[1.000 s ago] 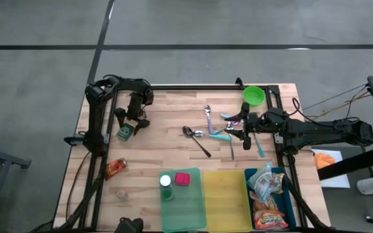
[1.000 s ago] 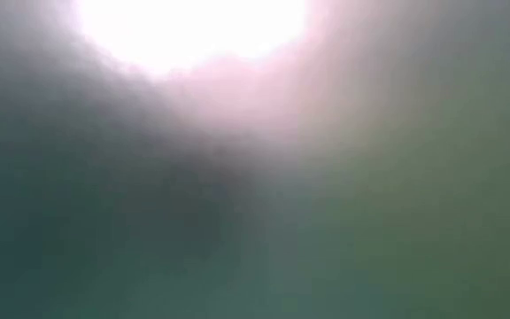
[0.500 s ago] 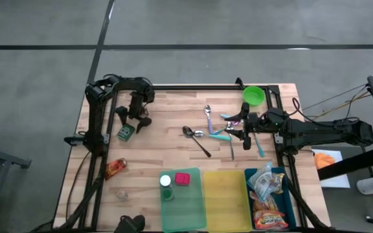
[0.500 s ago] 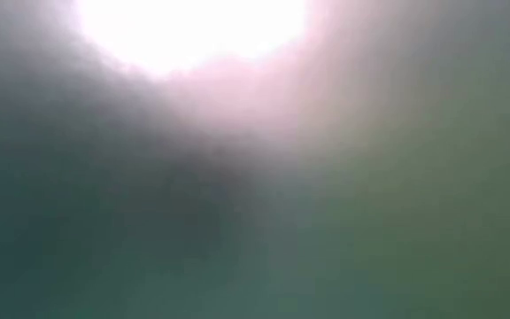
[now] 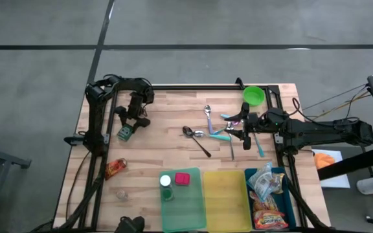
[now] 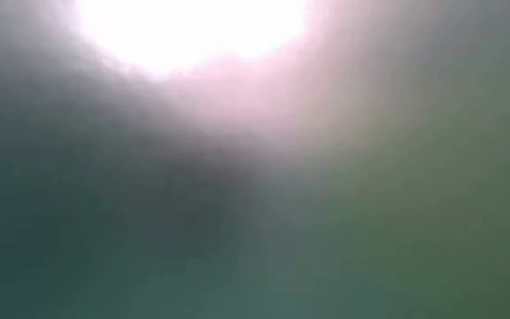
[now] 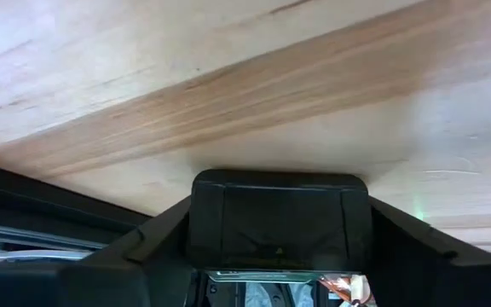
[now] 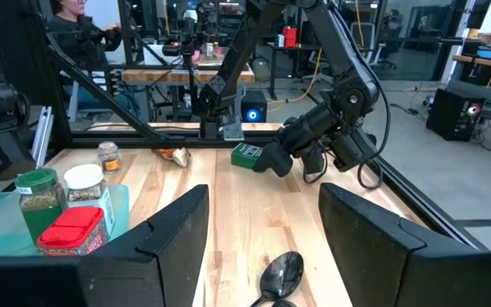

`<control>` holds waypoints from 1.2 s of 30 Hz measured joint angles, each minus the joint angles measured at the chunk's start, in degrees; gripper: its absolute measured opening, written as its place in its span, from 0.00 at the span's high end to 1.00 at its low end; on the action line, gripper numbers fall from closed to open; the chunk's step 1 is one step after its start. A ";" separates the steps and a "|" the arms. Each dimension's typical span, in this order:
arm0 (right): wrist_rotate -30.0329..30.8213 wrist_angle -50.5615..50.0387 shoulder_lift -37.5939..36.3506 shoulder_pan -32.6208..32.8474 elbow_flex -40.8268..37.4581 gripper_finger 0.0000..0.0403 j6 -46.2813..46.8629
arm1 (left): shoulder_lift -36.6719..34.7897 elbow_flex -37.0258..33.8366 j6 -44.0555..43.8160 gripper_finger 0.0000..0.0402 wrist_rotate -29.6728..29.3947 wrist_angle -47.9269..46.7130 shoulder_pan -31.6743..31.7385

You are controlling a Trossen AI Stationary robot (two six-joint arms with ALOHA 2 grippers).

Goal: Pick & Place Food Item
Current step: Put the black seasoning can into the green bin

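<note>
A small green food box (image 5: pixel 125 134) lies on the wooden table near its left edge; the right wrist view also shows this box (image 8: pixel 247 155). My left gripper (image 5: pixel 132 125) slants down onto it from the far side and is shut on it. My right gripper (image 5: pixel 241 127) hangs level and open at the table's right over the cutlery, nothing between its fingers (image 8: pixel 181 234). An orange snack packet (image 5: pixel 115 168) lies flat nearer the front left. My left gripper holds the green box by the end (image 8: pixel 261 159) that faces the arm, between its two fingers. They come slanting down from the table's far side. The box lies on the table. The gripper's own body hides the pads.
Spoons and forks (image 5: pixel 198 137) lie mid-table, and a green bowl (image 5: pixel 254 96) stands at the far right. Along the near edge stand a green tray with jars (image 5: pixel 167 184), a yellow tray (image 5: pixel 225 200) and a blue bin of snack packs (image 5: pixel 267 194). Black frame rails (image 5: pixel 96 129) border the left.
My left gripper's fingers have drawn closer together around the green box; the arm has stayed nearly in place. The box lies where it was.
</note>
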 joint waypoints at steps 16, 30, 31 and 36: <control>-0.02 -0.01 0.00 -0.01 0.00 0.45 0.00 | 0.00 -0.04 -0.18 0.33 0.94 0.19 -0.04; -0.02 -0.02 0.00 -0.02 0.00 0.45 -0.01 | 0.00 -0.04 -0.20 0.33 0.48 -0.12 -0.04; -0.01 0.00 0.00 -0.02 0.00 0.45 -0.01 | 0.00 -0.04 -0.20 0.34 0.48 -0.12 -0.04; 0.00 -0.02 0.00 -0.02 0.00 0.45 0.01 | 0.00 -0.04 -0.22 0.37 0.25 -0.16 -0.04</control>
